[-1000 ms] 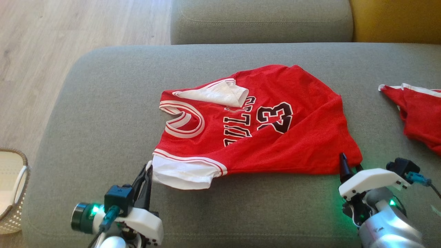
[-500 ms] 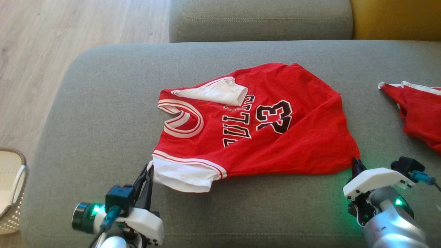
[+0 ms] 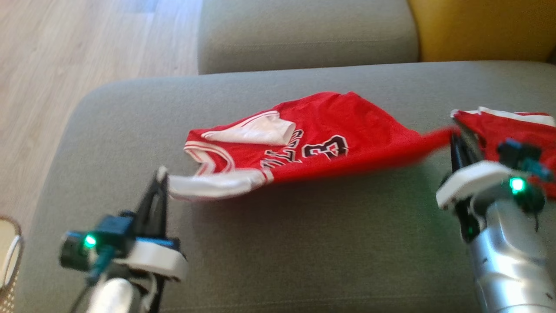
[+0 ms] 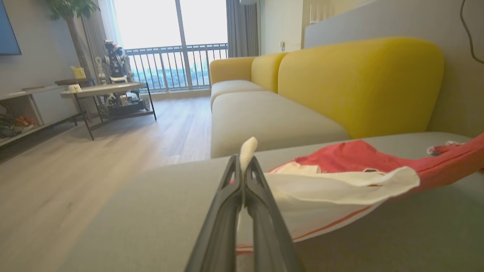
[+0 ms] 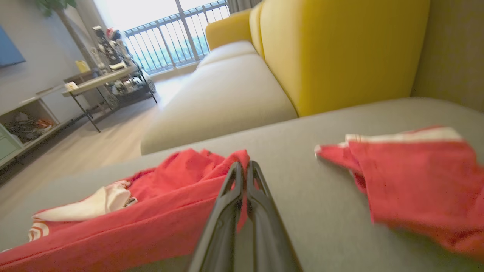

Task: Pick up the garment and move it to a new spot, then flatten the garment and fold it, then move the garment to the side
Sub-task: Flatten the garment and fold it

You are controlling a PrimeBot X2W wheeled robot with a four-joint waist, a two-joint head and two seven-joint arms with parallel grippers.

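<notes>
In the head view the garment (image 3: 330,143), a red jersey with white trim, is seen on the grey sofa seat (image 3: 304,248). Its far part lies on the cushion and its near edge is raised and drawn taut between the two hands. The left hand (image 3: 161,174) is closed on the white corner at one end and the right hand (image 3: 455,135) on the red corner at the other, though blur hides the exact bite. A second red garment (image 3: 517,126) lies just beyond the right hand, and whether the two touch cannot be told from above. In the left wrist view the fingers (image 4: 227,211) are shown pressed together with a tuft of white cloth standing up between their tips, a detail not resolved in the head view. The cloth is also seen hanging clear of the cushion. In the right wrist view red cloth is seen pinched between narrow fingers, and a bare strip of cushion is shown between the held garment and the second one, which settles the doubt. The step in hand is judged to be the pick-up and move, though a flattening pull cannot be ruled out. The next move is judged to call for both hands to be carried together at an even height, with the cloth held taut and the second garment avoided.
</notes>
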